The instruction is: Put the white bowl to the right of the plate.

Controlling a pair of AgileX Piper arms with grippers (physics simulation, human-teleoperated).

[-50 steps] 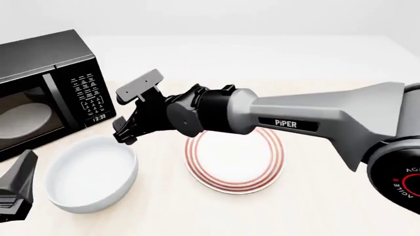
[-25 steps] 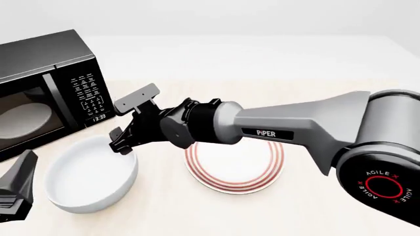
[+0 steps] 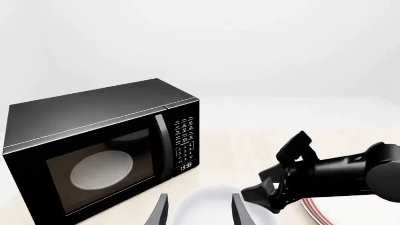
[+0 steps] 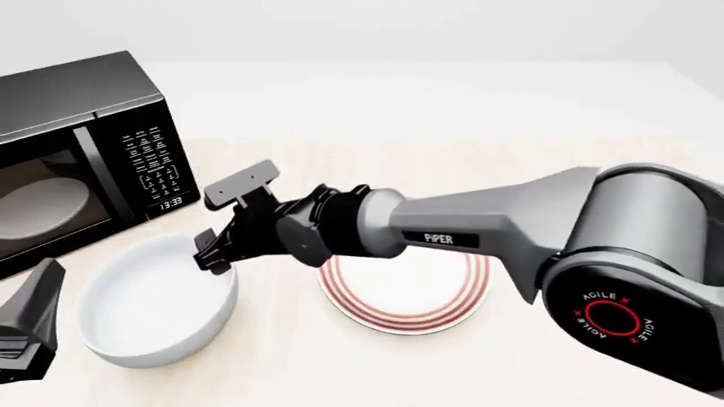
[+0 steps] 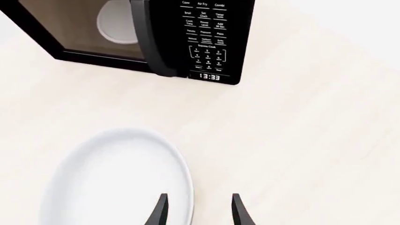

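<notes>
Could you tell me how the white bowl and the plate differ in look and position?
The bowl is deep with raised walls; the plate is flat. The bowl is plain white; the plate carries red rings near its rim. The bowl sits left of the plate, nearer the microwave. Both are round, white, similar in width and rest on the table.

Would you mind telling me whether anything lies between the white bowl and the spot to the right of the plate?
Yes. The plate itself lies between the white bowl and that spot, so the bowl must pass over or around it. The open right claw hovers at the bowl's rim, unobstructed.
</notes>
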